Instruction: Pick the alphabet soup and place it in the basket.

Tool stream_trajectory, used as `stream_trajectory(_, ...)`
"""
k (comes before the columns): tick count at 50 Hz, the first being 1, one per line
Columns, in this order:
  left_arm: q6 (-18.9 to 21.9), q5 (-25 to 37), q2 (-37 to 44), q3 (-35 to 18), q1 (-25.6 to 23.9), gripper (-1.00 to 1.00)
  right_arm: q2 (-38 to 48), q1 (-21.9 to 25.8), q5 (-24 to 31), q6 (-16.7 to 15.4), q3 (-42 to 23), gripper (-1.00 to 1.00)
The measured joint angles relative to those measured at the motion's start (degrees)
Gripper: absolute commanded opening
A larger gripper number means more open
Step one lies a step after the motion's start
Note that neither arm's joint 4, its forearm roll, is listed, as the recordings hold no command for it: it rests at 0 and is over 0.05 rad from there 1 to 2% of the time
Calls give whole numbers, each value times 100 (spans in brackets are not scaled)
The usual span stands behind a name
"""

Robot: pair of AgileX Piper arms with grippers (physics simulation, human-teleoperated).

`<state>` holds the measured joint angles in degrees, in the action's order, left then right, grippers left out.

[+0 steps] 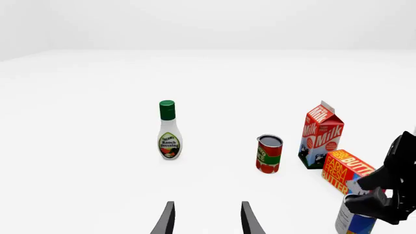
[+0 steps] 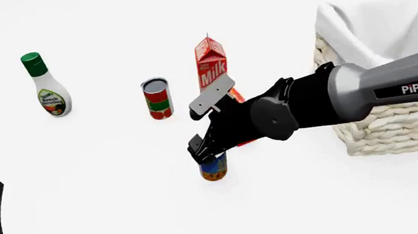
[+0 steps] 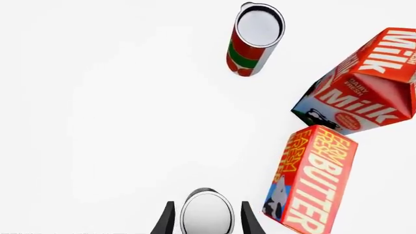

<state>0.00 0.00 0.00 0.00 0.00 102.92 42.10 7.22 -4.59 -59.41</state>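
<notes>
Right arm is down over the alphabet soup (image 2: 213, 168), low centre of the front frame, and the right gripper (image 2: 206, 148) sits right on top of it. From its own wrist camera the can's pale lid (image 3: 206, 213) shows squarely between the two fingers (image 3: 167, 219), one on each flank, so the jaws straddle the can; whether they are already pressing on it I cannot tell. Coming from above makes sense: the butter box (image 3: 312, 180) lies just beside the can and the milk carton (image 2: 211, 64) stands close behind, leaving little room at the sides.

The can stands upright on the table (image 2: 82, 186), not lifted as far as I can judge. The basket (image 2: 389, 122) waits at the right edge of the frame, well apart from the can, its white lining folded over the rim.

The red-and-green can (image 2: 156, 99) and the ranch dressing bottle (image 2: 47, 89), upper left, stand clear of the action. The left gripper (image 1: 206, 219) hangs back with its jaws spread, holding nothing.
</notes>
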Motion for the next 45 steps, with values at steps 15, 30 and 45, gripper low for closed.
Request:
stream_trajectory(15,0,0,0,0,0,100,193,43,-146,60,120,100)
stream_trajectory(30,0,0,0,0,0,100,314,-10,-244,50,185,100)
stream_trajectory(45,0,0,0,0,0,100,373,-29,-289,39,193,100)
